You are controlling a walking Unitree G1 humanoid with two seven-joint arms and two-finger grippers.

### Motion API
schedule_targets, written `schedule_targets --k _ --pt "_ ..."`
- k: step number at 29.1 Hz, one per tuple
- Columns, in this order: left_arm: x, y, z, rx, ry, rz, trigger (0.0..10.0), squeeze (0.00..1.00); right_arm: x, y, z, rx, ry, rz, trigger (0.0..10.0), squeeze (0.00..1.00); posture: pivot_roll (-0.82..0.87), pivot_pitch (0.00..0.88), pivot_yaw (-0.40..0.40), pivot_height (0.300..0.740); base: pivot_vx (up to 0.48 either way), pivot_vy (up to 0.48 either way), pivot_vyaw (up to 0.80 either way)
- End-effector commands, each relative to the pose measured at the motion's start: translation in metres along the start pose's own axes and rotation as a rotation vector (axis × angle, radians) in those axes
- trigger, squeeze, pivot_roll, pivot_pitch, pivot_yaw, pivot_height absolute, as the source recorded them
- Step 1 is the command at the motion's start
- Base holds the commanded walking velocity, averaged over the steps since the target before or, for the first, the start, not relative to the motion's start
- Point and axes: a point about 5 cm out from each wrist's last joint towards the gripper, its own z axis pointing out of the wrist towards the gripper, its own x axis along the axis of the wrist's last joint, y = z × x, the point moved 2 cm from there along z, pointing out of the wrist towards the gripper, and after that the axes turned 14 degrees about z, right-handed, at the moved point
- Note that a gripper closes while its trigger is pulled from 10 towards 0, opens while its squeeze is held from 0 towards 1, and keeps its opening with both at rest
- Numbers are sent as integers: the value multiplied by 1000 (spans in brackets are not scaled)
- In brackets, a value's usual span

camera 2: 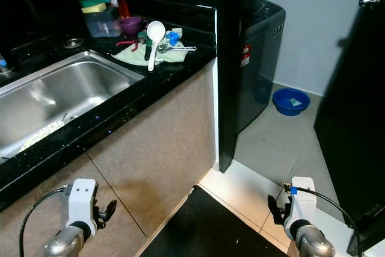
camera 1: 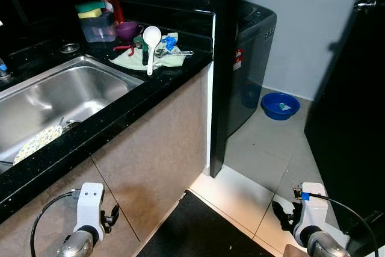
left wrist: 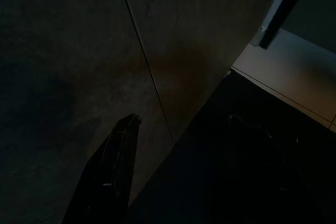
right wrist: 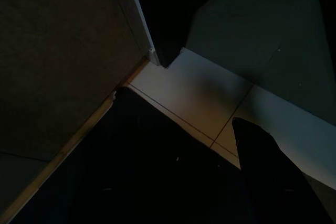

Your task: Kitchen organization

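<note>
Currently both arms hang low by the cabinet front, idle: left gripper (left wrist: 178, 145) fingers spread apart, holding nothing; right gripper (camera 1: 283, 213), can't tell. Utensils, including the white ladle (camera 1: 151, 41), sit on a green cloth (camera 1: 129, 59) (drying, probably) beside the sink (camera 1: 90, 64), well apart from me.

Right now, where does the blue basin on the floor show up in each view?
Left eye view: blue basin on the floor tiles, right of the washing machine.
Right eye view: same spot.
Left wrist view: not in it.
Right wrist view: cannot tell.
Shared landmark: the washing machine.
</note>
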Motion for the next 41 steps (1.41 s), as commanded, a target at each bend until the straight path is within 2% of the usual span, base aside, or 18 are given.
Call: schedule_targets --k 1,41 --pt "-2 0 -1 5 -2 -2 10000 0 0 -1 1 7 2 -4 10000 0 -47 0 49 740 0 0 0" --pt "-1 -2 -1 4 0 0 10000 0 3 -2 1 20 17 -12 10000 0 -44 27 56 740 0 0 0"
